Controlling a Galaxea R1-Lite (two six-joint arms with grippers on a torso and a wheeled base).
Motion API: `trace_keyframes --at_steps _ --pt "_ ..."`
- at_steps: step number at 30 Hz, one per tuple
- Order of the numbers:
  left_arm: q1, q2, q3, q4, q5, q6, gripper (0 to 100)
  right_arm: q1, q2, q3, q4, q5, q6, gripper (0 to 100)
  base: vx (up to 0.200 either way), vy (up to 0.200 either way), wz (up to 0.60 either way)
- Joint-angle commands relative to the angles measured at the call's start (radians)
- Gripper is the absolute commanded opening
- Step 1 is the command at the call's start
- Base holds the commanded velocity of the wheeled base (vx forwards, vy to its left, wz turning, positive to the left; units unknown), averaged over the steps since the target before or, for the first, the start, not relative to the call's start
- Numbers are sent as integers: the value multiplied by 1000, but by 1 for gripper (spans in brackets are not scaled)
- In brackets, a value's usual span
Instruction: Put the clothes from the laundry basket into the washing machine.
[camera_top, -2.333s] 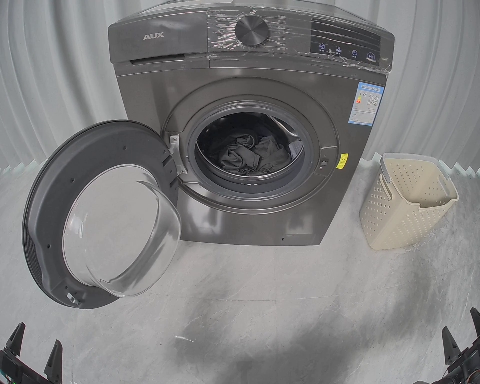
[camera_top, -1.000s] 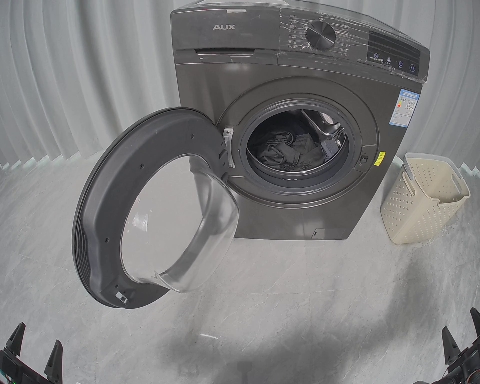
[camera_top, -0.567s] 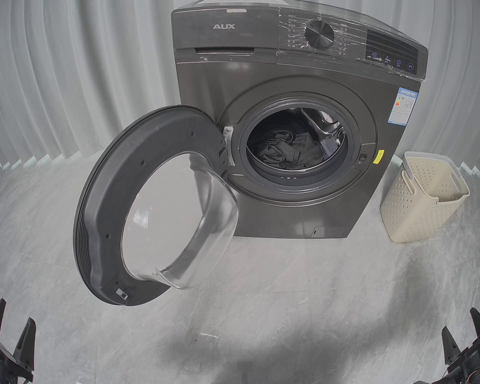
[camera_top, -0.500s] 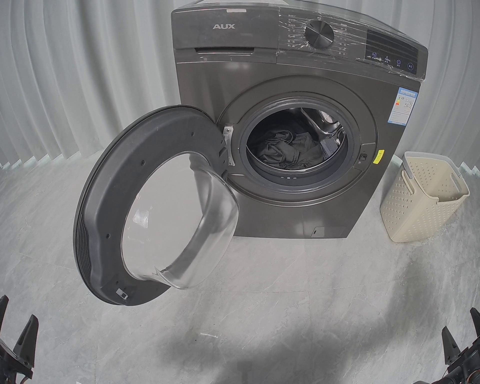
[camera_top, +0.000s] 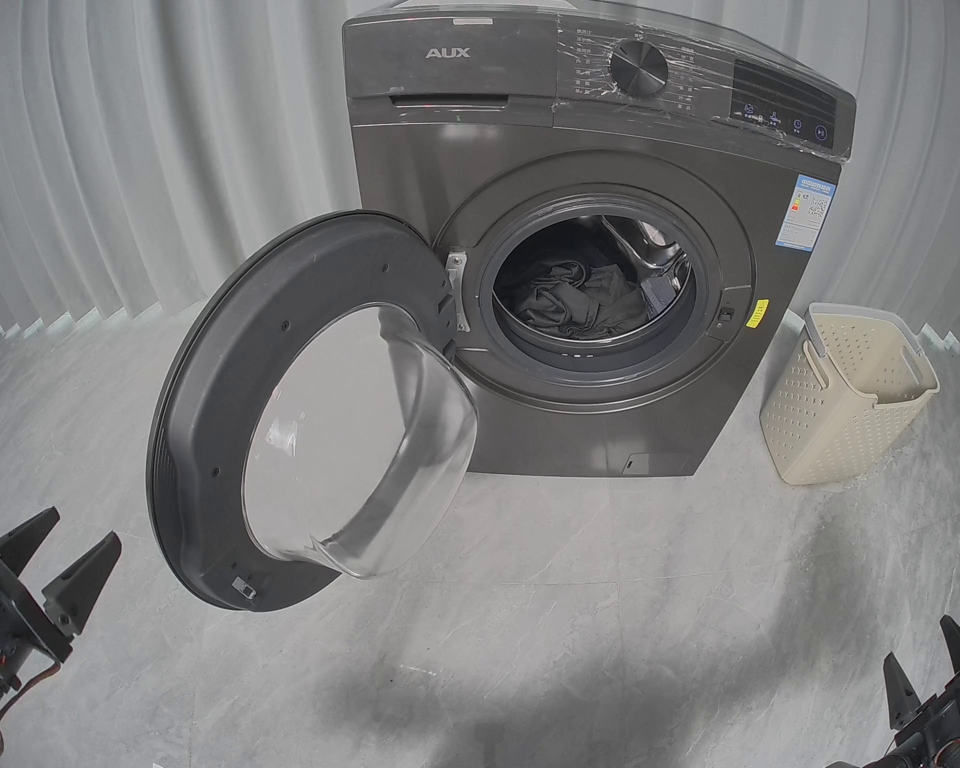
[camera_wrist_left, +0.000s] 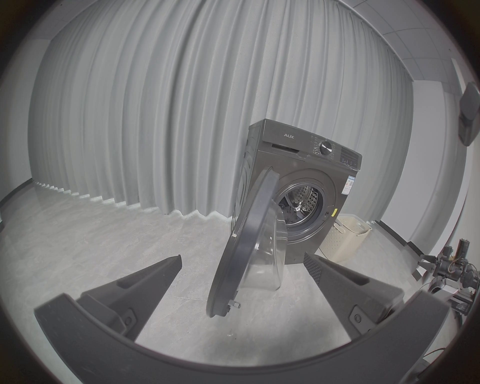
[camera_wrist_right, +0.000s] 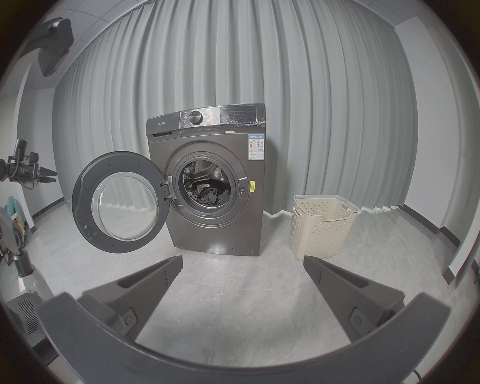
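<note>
The grey washing machine (camera_top: 600, 120) stands ahead with its round door (camera_top: 300, 420) swung wide open to the left. Dark clothes (camera_top: 575, 300) lie inside the drum. The cream laundry basket (camera_top: 850, 400) sits on the floor to the right of the machine; its visible inside looks bare. My left gripper (camera_top: 50, 560) hangs open at the left edge, low and short of the door. My right gripper (camera_top: 925, 665) is open at the bottom right corner, well short of the basket. From the wrists I see the machine (camera_wrist_left: 305, 170), the door (camera_wrist_right: 117, 202), the clothes (camera_wrist_right: 207, 192) and the basket (camera_wrist_right: 322, 225).
Grey tiled floor (camera_top: 600, 620) stretches between me and the machine. Pleated pale curtains (camera_top: 150, 150) line the back wall. The open door (camera_wrist_left: 250, 250) juts out into the space on the left side.
The whole picture shifted first, so the camera moved; the machine now sits further right. In the last half second my left gripper rose up into view at the left edge.
</note>
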Motion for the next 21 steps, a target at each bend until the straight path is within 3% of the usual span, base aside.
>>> trace_keyframes --at_steps 1,6,13,20,21 --pt "-4 164 -40 -40 -25 -3 100 -1 -6 10 0 1 -1 100 0 0 0" --pt "-7 291 -88 -69 -68 8 100 -1 -6 10 0 1 -1 100 0 0 0" --pt "-18 455 -99 -233 -77 10 100 -1 -6 10 0 1 -1 100 0 0 0" --pt "-87 524 -100 -282 -79 2 100 1 -6 10 0 1 -1 100 0 0 0" --pt "-134 520 -100 -282 -80 -3 100 -1 -6 10 0 1 -1 100 0 0 0"
